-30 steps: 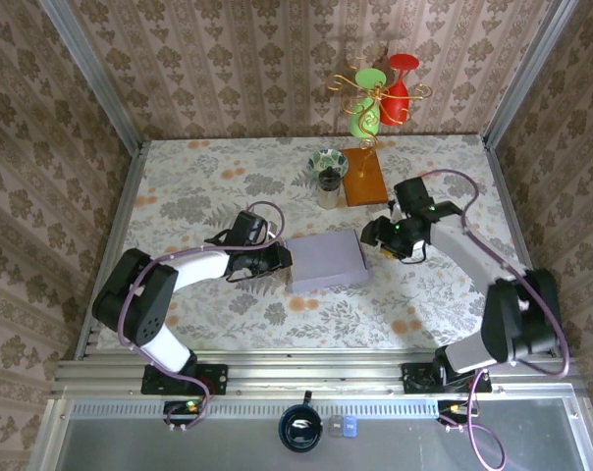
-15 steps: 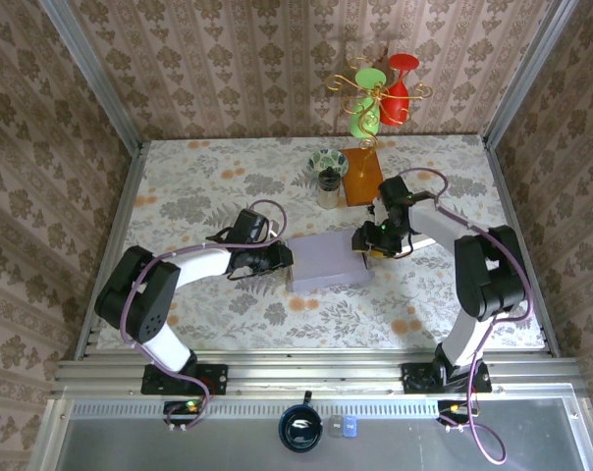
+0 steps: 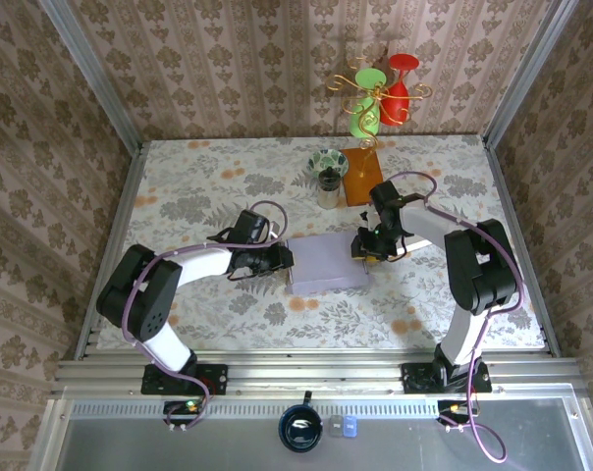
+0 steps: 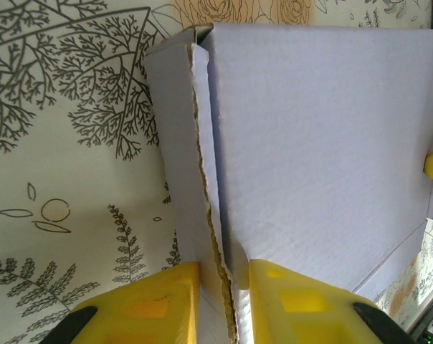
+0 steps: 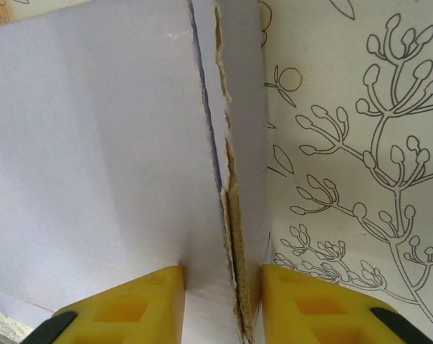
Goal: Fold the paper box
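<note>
Beginning at the left gripper (image 3: 277, 258), a doubled side wall of the paper box (image 3: 326, 263) is standing between its yellow fingers (image 4: 159, 294), the jaws part open around the card. At the opposite end, the box's upright wall is being straddled in the same way by the right gripper (image 3: 367, 245), whose blocky yellow pads (image 5: 130, 304) are standing on either side of it, part open as well. The box is made of pale lavender corrugated card. Its broad top is smooth and matte, and ragged brown fluted edges are being exposed where the folded layers meet. It is lying flat and rectangular between the two grippers, near the middle of the floral tablecloth (image 3: 198, 186), which is printed with grey leaves and orange blooms.
</note>
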Robot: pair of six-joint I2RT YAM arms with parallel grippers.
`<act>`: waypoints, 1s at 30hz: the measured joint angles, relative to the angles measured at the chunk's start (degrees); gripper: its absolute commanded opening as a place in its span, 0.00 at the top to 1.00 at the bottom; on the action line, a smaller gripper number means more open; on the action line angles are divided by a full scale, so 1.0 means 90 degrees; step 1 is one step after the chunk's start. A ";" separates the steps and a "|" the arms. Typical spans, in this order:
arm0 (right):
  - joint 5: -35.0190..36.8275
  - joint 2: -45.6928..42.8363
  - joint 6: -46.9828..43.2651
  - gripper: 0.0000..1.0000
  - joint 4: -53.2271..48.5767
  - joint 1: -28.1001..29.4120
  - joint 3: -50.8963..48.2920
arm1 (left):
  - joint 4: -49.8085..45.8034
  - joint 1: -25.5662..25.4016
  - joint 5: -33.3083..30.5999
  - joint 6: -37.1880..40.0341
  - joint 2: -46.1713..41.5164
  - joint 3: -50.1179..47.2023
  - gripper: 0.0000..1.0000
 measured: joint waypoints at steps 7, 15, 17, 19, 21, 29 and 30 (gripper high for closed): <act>0.0000 0.0000 0.0032 0.74 0.0005 0.0024 0.0000 | 0.0039 0.0005 0.0073 0.0012 0.0039 0.0000 0.77; 0.0204 -0.0036 0.0216 0.82 -0.0005 0.0163 0.0017 | 0.0063 0.0049 0.0131 0.0015 0.0061 0.0002 0.77; 0.0250 -0.0044 0.0253 0.84 -0.0005 0.0165 0.0012 | 0.0063 0.0049 0.0129 0.0029 0.0068 0.0002 0.78; 0.0255 -0.0044 0.0287 0.85 0.0000 0.0163 0.0005 | 0.0063 0.0051 0.0141 0.0034 0.0075 0.0005 0.80; 0.0255 -0.0056 0.0306 0.85 0.0019 0.0160 -0.0012 | 0.0066 0.0056 0.0148 0.0036 0.0075 0.0005 0.82; 0.0019 -0.0151 0.0335 0.57 0.0226 0.0061 -0.0204 | 0.0066 0.0085 0.0221 0.0102 0.0075 0.0007 0.88; -0.0051 -0.0158 0.0318 0.54 0.0243 0.0029 -0.0236 | 0.0070 0.0085 0.0228 0.0114 0.0075 0.0007 0.90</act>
